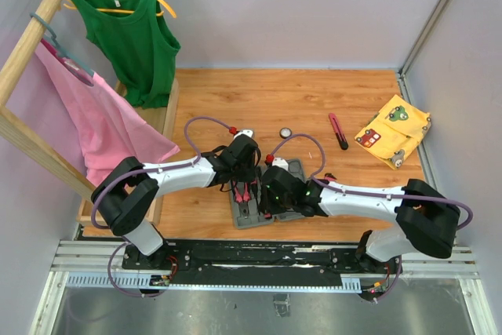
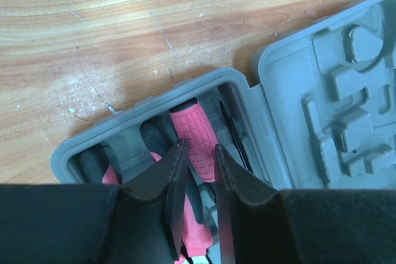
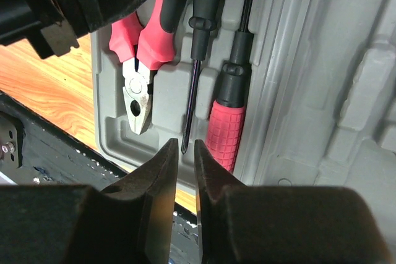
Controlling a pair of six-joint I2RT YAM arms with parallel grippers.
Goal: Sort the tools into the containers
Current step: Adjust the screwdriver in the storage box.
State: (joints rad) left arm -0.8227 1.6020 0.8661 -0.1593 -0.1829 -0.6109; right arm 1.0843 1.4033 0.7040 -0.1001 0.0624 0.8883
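The grey tool case lies open near the arms, its moulded lid spread to the right. In its tray lie pliers and two pink-handled screwdrivers. My left gripper is closed round the gridded pink handle of one screwdriver in its slot. That tool's black shaft ends between the fingertips of my right gripper, which stands a narrow gap apart without touching it. The second screwdriver lies alongside. A pink-black cutter and a round disc rest on the wood beyond the case.
A yellow patterned cloth lies at the far right. A wooden rack with a green top and a pink garment stands along the left. The black rail runs just in front of the case's near edge.
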